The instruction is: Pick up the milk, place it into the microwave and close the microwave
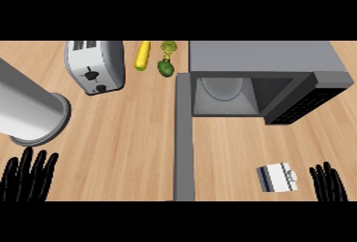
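A light wooden counter (125, 142) filled the view from above. At the back right a grey box-shaped microwave (265, 56) stood with its cavity exposed, a round pale turntable (222, 89) visible inside, and its grey door (184, 142) swung fully open, reaching toward the near edge. The small white milk carton with a dark blue stripe (276, 178) was seen lying on the counter in front of the microwave, right of the door and just beside the right hand (327, 183), apart from it. That black hand was held at the lower right edge with fingers straight and pointing up, grasping nothing. The left hand (28, 176) was shown at the lower left edge, likewise black, fingers spread and straight, empty. A large silver cylindrical container (28, 111) was placed at the far left. A silver two-slot toaster (94, 66) was set at the back, with a yellow corn cob (142, 56) and a green vegetable (166, 59) beside it.
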Motion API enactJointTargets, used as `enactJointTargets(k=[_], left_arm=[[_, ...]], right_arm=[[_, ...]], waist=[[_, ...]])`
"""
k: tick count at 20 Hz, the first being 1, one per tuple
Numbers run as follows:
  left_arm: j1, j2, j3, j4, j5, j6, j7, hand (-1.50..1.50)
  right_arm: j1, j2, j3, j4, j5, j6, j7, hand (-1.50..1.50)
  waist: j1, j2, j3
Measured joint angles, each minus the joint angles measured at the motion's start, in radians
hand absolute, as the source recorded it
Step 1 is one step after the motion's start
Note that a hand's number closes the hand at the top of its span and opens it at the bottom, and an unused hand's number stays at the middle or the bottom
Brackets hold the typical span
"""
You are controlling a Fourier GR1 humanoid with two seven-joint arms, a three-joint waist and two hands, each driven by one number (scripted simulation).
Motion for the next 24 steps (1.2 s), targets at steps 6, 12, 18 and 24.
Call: enactJointTargets(k=[6, 12, 18, 24], left_arm=[[0.029, 0.008, 0.003, -0.004, 0.009, -0.024, -0.015, -1.5], [0.046, 0.008, 0.022, 0.0, 0.02, -0.046, -0.027, -1.5], [0.099, 0.01, 0.014, -0.004, 0.019, -0.07, -0.067, -1.5], [0.11, 0.008, 0.028, -0.009, 0.023, -0.087, -0.068, -1.5]], right_arm=[[-0.108, -0.001, -0.049, 0.217, 0.041, -0.071, -0.091, -1.5], [-0.188, -0.033, -0.093, 0.42, 0.055, -0.076, -0.205, -1.5], [-0.283, -0.06, -0.128, 0.641, 0.069, -0.086, -0.342, -1.5], [-0.342, -0.085, -0.143, 0.802, 0.086, -0.103, -0.44, -1.5]], waist=[[0.0, 0.001, 0.0], [0.0, 0.001, 0.0], [0.002, 0.001, 0.0], [0.001, 0.001, 0.0]])
